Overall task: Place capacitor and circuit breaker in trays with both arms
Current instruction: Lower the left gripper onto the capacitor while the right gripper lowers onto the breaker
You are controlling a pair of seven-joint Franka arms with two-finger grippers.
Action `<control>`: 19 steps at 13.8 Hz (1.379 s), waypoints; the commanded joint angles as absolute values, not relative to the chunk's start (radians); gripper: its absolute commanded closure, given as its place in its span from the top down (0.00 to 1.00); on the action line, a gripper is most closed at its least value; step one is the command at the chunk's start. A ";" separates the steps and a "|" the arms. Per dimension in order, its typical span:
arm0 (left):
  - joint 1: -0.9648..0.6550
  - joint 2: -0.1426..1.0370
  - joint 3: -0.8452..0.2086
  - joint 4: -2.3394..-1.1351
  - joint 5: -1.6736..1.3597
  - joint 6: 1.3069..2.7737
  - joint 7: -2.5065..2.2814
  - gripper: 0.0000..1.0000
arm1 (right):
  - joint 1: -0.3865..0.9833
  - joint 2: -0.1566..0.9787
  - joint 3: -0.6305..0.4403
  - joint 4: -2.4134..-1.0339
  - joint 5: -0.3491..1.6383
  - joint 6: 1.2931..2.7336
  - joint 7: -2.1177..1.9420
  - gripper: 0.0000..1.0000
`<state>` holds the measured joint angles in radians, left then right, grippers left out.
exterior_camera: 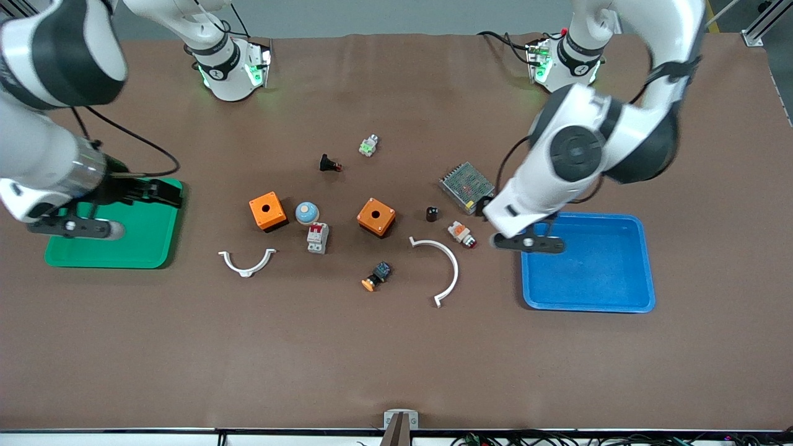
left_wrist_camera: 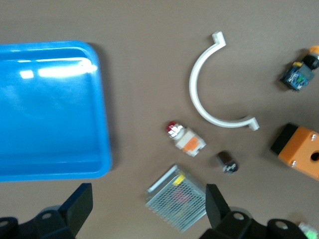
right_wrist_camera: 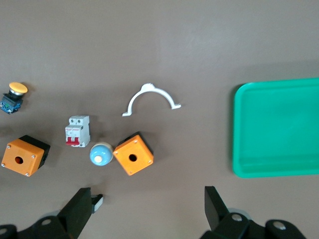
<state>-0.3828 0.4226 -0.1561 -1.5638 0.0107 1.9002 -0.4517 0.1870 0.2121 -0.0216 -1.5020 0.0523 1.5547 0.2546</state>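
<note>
Capacitor (left_wrist_camera: 227, 162) near open left hand (left_wrist_camera: 149, 209), circuit breaker (right_wrist_camera: 77, 131) well away from open right hand (right_wrist_camera: 148, 211).

No readable text, labels, brand names, numbers or signs on any item

Lighting even and bright from overhead; you get short soft shadows under each part. White glare streaks on the glossy blue plastic tray (left_wrist_camera: 55, 69). Left wrist view slightly soft. The near white arm housing (exterior_camera: 56, 49) looks blurred in front view.
</note>
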 commanded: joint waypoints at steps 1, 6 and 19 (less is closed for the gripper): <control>-0.445 0.475 -0.150 -1.620 0.055 2.035 -0.595 1.00 | 0.254 0.288 -0.025 -1.489 0.055 1.546 0.301 1.00; -0.529 0.572 -0.152 -1.686 0.063 2.196 -0.808 0.92 | 0.382 0.345 -0.025 -1.593 0.170 1.760 0.397 1.00; -0.580 0.673 -0.158 -1.735 0.052 2.296 -0.920 0.64 | 0.488 0.495 -0.025 -1.819 0.176 2.230 0.400 1.00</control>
<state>-0.5756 0.6756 -0.1564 -1.7266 0.0448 2.2815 -0.9000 0.4748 0.4747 -0.0193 -1.8205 0.1590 2.2080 0.3897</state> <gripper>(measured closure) 0.330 0.000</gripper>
